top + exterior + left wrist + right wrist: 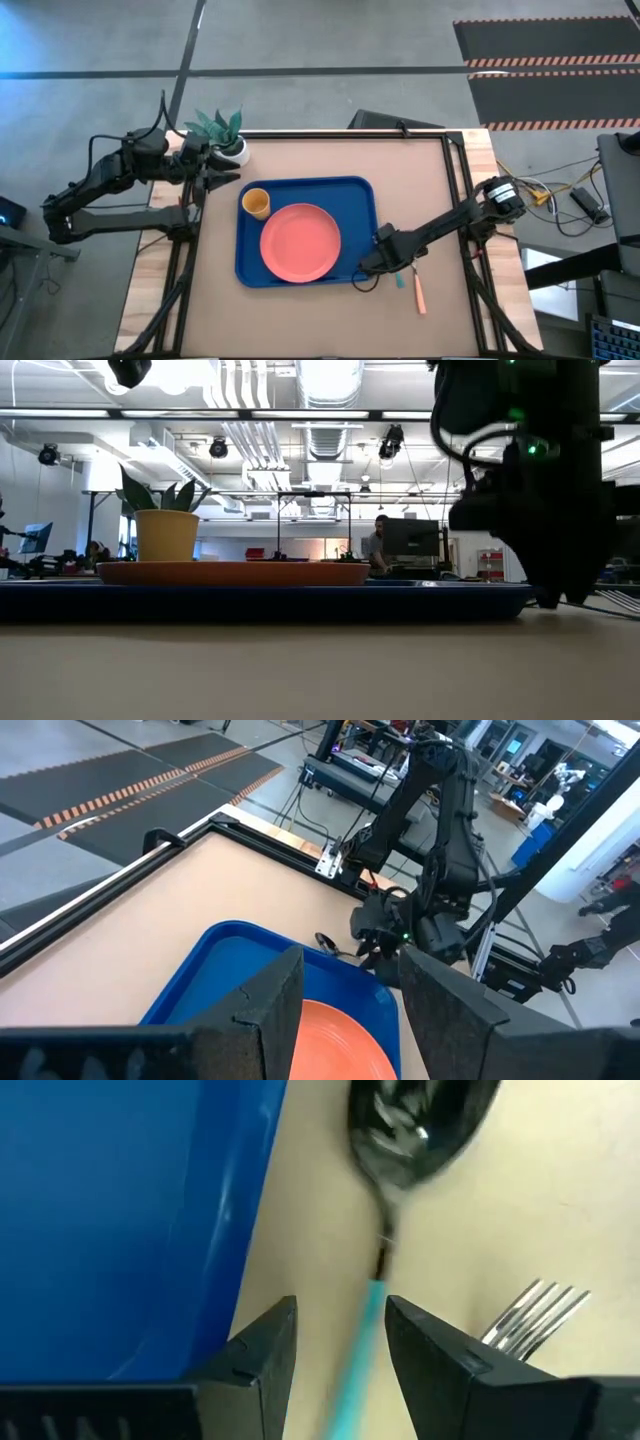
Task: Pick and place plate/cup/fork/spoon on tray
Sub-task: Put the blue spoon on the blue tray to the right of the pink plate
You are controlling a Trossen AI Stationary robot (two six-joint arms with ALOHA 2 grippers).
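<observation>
Tan counter: plate and cup sit on the tray. Right gripper, spread, straddles the spoon handle beside the tray – fork adjacent. Left gripper spread, waiting. Step: spoon pickup; next, closing – then lifting.

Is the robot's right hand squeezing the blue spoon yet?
Not yet. In the right wrist view the spoon's blue handle runs between the right gripper's fingers with narrow gaps showing.
</observation>
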